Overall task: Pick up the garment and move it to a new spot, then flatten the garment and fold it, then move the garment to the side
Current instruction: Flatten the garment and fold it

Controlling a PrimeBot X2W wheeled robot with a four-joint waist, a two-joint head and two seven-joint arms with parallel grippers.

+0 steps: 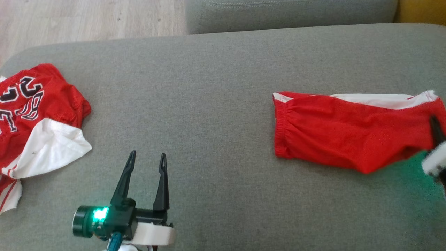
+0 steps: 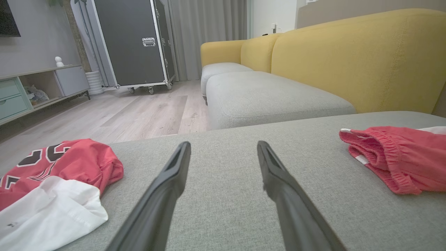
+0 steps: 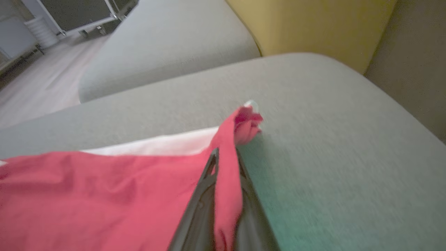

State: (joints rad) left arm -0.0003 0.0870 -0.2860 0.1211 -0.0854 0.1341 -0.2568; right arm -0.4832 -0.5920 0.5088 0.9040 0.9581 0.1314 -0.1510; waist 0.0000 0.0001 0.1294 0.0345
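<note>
Left fingers (image 1: pixel 124 178) (image 2: pixel 163 197): wide apart and holding nothing. They hang over bare cushion at the near left, tips pointing away from the robot. A green lamp (image 1: pixel 100 213) is lit at the wrist.
Right fingers (image 1: pixel 435 127) (image 3: pixel 195 216): closed tight on the right end of the shorts, at the far right edge of the head view. In the right wrist view a fold of red cloth runs up between them and ends in a small bunch past the tips. A green glow falls on the cushion beside them.
Shorts (image 1: pixel 334 136) (image 2: pixel 400 157) (image 3: pixel 87 195): red, with a white stripe along the far edge. They lie on the right half of the cushion, the gathered waistband at the end toward the robot's left and the opposite end in the pinch.
Jersey (image 1: pixel 31 104) (image 2: pixel 62 164): red mesh with black, white-edged figures and a white part turned out. It lies crumpled at the cushion's left edge, well apart from the shorts and nearer the left fingers.
Cushion (image 1: pixel 209 87) (image 2: pixel 226 209) (image 3: pixel 331 139): grey woven seat carrying both garments.
Second cushion (image 1: pixel 289 14) (image 2: pixel 264 97): grey, just beyond the first.
Sofa back (image 2: pixel 348 55) (image 3: pixel 306 24): yellow, behind the seats on the right.
Floor (image 2: pixel 122 111): pale wood planks.
Case (image 2: pixel 132 42): black, on wheels, by the far wall.
Shelf unit (image 2: pixel 35 87): low, far left.
Curtain (image 2: pixel 205 35): grey, beside the case.
</note>
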